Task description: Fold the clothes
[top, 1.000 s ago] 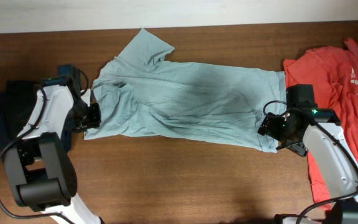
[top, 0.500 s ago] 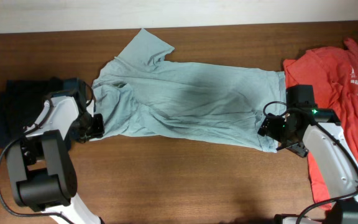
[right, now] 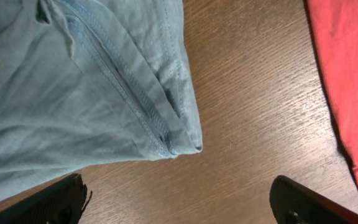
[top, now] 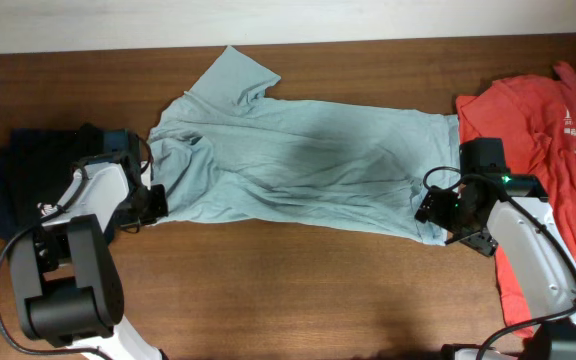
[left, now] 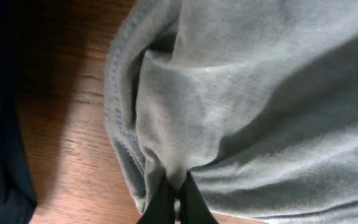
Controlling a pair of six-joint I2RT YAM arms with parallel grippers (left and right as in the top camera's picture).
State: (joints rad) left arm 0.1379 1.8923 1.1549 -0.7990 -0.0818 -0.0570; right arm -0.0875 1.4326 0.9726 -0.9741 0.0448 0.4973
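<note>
**Item 1.** Grey-blue T-shirt (top: 298,160). It lies lengthwise across the middle of the table (top: 298,290), with the collar end toward the left edge and the hem toward the right edge. One sleeve points at the far edge. The surface is creased.

**Item 2.** Left gripper (top: 154,201). It sits at the T-shirt's near left corner, just beside the dark navy garment (top: 18,175).
- Overhead view: only the gripper body shows, at the cloth's edge.
- Left wrist view: the fingers are clenched together on a gathered pleat of the fabric, and a stitched seam curves past on the wood side.

**Item 3.** Right gripper (top: 436,210). It sits at the near right corner of the hem.
- Overhead view: the jaw state is hidden.
- Right wrist view: the two dark fingers (right: 61,196) stand wide apart and released, with bare wood between them. The double-stitched hem corner lies ahead of them, untouched.

**Item 4.** Red shirt (top: 543,130). It is rumpled along the right edge.
- Overhead view: only part of the garment shows, with a pale print near the far right corner.
- Right wrist view: only a strip shows at the frame's margin, separated from the hem by wood.

**Item 5.** Dark navy garment. It is heaped at the left edge. The left wrist view shows it only as a dark mass along the frame's side.
</note>
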